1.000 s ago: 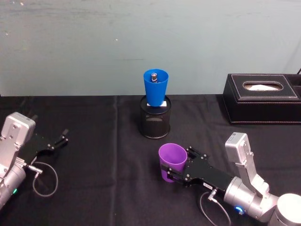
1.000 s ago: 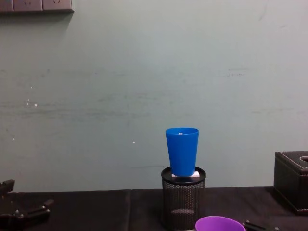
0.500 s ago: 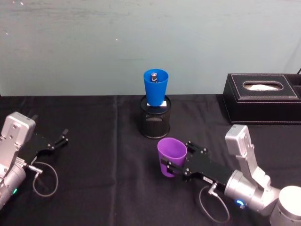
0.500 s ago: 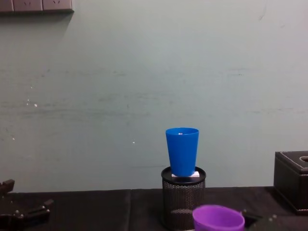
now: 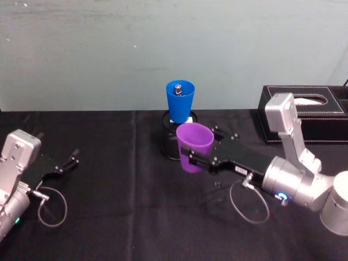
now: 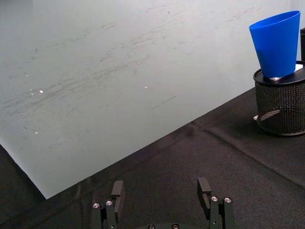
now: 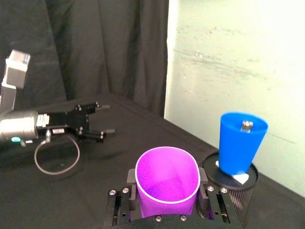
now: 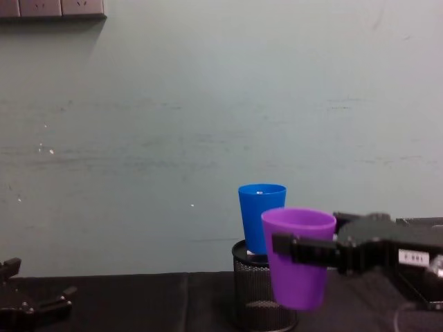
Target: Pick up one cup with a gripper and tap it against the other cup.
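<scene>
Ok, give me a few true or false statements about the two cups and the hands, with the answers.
1. The right hand holds the purple cup in the air. True.
2. The blue cup lies on its side. False: it stands upright on top of the mesh holder.
3. The left hand grips the blue cup. False: it is open and empty, far from both cups.
4. The purple cup has its mouth upward. True.
5. A small metal piece sits inside the blue cup. True.
</scene>
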Motion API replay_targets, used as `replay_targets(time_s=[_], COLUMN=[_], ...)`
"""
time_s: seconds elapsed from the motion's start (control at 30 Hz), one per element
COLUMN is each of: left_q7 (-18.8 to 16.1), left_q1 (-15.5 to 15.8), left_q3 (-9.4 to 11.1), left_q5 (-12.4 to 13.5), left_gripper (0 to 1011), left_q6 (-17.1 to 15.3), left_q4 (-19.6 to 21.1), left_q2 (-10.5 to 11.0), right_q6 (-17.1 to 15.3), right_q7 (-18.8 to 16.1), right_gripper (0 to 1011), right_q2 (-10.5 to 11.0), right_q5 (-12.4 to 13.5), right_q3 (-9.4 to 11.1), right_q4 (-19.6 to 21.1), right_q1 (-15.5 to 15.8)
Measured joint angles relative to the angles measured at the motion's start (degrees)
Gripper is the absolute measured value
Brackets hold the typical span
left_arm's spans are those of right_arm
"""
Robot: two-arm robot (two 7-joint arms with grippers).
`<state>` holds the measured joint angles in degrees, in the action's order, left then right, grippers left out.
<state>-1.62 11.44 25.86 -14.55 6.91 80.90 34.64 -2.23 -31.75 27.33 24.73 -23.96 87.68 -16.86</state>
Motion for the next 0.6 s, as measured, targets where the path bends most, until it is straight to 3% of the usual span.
replay_targets(time_s=[0.4,0.6], left_q7=[0.0,0.0], left_q1=[0.0,0.0], left_q3=[0.0,0.0], left_q5=[0.0,0.0], left_gripper=[1000,1000], left_q6=[0.0,0.0], left_q4=[0.0,0.0], left_q2=[0.0,0.0], right_q6=[-4.4,-4.3], right_q7=[1.7,1.6], right_gripper=[722,723], right_q2=[0.9,0.8], right_q5=[0.5,0.4], right_q3=[-1.4,-1.3], right_q4=[2.2,2.2], right_q1=[-3.2,-3.0])
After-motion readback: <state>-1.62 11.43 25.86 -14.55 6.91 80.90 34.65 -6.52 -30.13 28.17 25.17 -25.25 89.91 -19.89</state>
